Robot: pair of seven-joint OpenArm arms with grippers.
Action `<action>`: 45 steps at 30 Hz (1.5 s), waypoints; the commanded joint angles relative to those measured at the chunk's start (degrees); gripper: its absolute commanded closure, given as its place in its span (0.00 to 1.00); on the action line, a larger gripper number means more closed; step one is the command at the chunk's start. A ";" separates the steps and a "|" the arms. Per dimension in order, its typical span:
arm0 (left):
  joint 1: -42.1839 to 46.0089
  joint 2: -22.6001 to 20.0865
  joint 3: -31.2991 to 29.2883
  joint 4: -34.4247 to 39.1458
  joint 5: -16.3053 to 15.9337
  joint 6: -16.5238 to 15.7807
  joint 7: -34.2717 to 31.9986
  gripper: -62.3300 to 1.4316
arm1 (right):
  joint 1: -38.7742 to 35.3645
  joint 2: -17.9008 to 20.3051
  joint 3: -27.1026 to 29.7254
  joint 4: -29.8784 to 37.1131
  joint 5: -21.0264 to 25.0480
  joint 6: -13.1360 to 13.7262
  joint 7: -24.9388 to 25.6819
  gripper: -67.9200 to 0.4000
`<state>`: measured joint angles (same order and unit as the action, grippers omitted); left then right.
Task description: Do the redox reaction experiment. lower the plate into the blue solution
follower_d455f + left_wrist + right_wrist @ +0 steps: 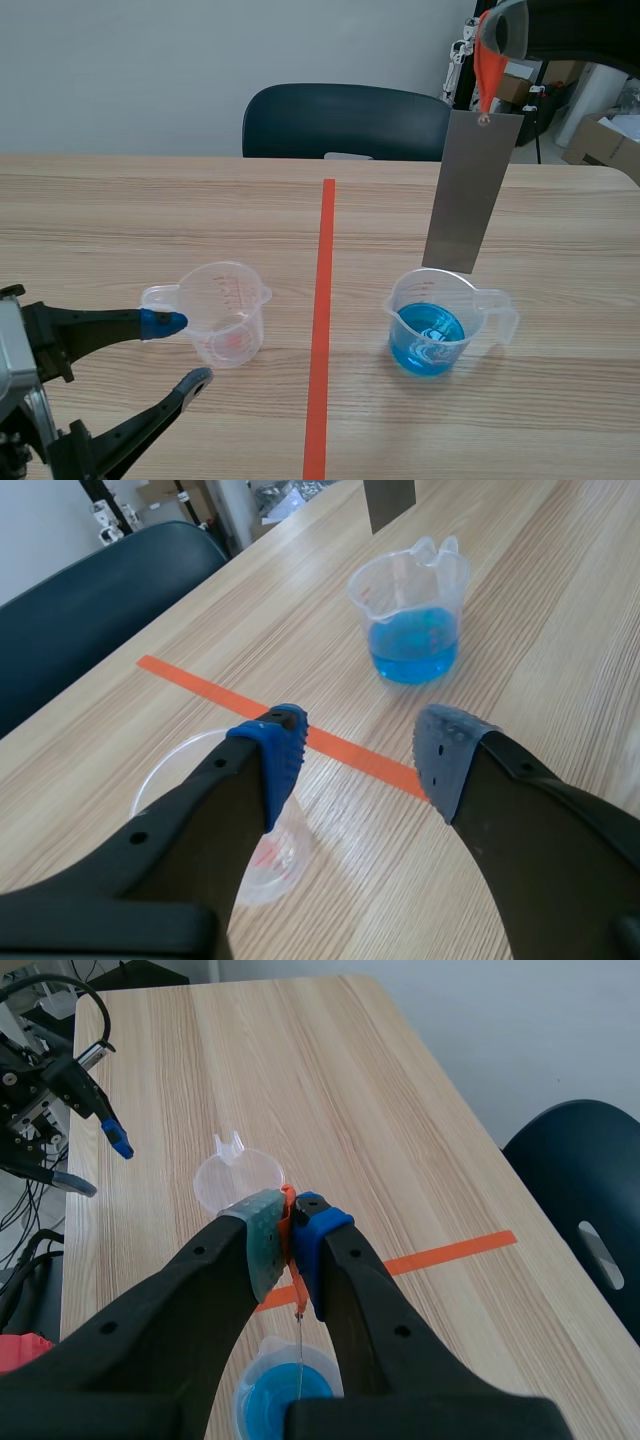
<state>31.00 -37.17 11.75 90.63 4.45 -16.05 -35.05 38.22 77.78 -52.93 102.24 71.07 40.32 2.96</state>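
Note:
A grey metal plate hangs upright from an orange strap, and my right gripper is shut on that strap. The plate's lower edge sits just over the far rim of the beaker of blue solution, above the liquid. From the right wrist, the gripper pinches the strap, with the plate edge-on over the blue beaker. My left gripper stands open beside the empty beaker, one fingertip by its handle. The left wrist view has this gripper and the empty beaker.
An orange-red tape line runs down the table between the two beakers. A dark chair stands behind the far table edge. Boxes and gear lie off the far right. The blue beaker stands ahead of the left gripper.

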 commanded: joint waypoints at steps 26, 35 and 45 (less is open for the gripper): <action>29.38 -8.94 -20.48 1.05 -9.92 -5.09 -36.70 0.06 | -2.38 -2.23 1.60 0.20 -4.26 -1.53 1.49 1.00; 31.21 -8.94 -21.20 1.03 -10.91 -9.03 -38.03 0.03 | -3.21 -2.25 1.60 0.09 -5.03 -1.75 1.73 1.00; 31.21 -8.94 -21.20 1.03 -10.93 -9.03 -38.03 0.02 | -3.98 -2.27 1.60 0.09 -6.36 -1.95 2.38 1.00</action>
<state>62.22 -46.17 -9.21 90.65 -6.09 -24.97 -72.27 33.43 75.05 -52.60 102.24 63.86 38.57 4.05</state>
